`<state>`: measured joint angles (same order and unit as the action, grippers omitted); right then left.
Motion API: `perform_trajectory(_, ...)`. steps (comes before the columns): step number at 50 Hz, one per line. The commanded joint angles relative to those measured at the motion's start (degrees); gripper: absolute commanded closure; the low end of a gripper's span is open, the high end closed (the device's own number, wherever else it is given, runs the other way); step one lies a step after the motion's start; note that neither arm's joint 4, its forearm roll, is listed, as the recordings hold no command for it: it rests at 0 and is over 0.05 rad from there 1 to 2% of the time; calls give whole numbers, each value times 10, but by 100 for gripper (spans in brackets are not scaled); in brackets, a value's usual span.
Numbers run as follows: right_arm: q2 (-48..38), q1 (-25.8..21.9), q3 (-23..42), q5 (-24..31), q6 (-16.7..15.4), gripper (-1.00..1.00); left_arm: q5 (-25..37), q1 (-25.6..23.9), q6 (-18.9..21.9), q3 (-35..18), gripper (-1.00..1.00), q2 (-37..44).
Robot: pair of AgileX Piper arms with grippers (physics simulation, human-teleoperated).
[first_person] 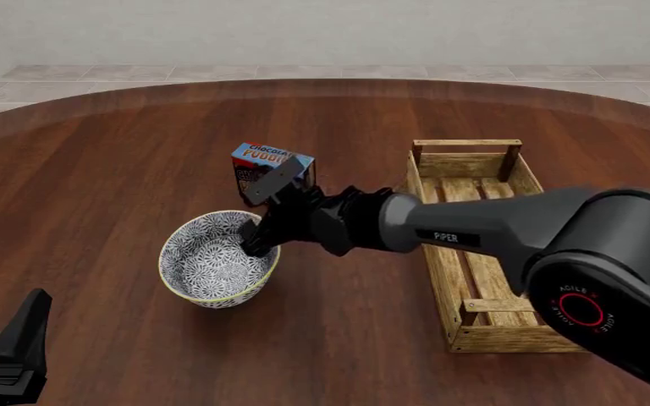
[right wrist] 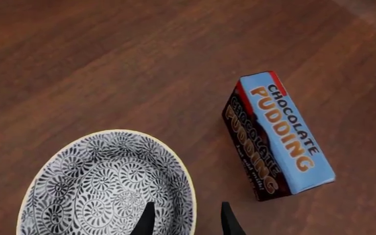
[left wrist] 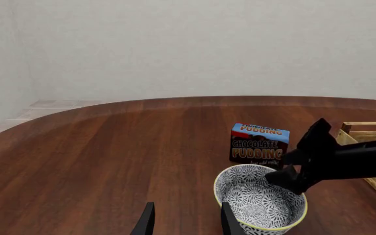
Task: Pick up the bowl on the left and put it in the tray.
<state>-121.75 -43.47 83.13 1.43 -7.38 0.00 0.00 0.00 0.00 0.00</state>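
The bowl (first_person: 206, 262), blue-and-white patterned with a pale yellow rim, stands upright on the table left of centre, also seen in the left wrist view (left wrist: 260, 203) and the right wrist view (right wrist: 103, 186). My right gripper (first_person: 251, 241) is open at the bowl's far right rim, one finger inside and one outside the wall, as the right wrist view (right wrist: 186, 205) shows. The wooden tray (first_person: 466, 144) lies to the right, its corner visible in the left wrist view (left wrist: 364, 132). My left gripper (left wrist: 186, 208) is open and holds nothing, low at the near left (first_person: 14, 347).
A chocolate pudding box (first_person: 263, 165) stands just behind the bowl, close to the right gripper (left wrist: 286, 178); it shows in both wrist views (left wrist: 258, 144) (right wrist: 279, 137). The right arm stretches across the tray's left side. The round table's edge curves along the back.
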Motion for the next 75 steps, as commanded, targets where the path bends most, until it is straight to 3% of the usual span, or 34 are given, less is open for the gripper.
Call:
perform_trajectory(1, -4, -2, 1, -2, 1, -100, 0, 0, 0, 0, -100, 0)
perform_trajectory(75, -37, -4, 22, -12, 16, -100, 0, 0, 0, 0, -100, 0)
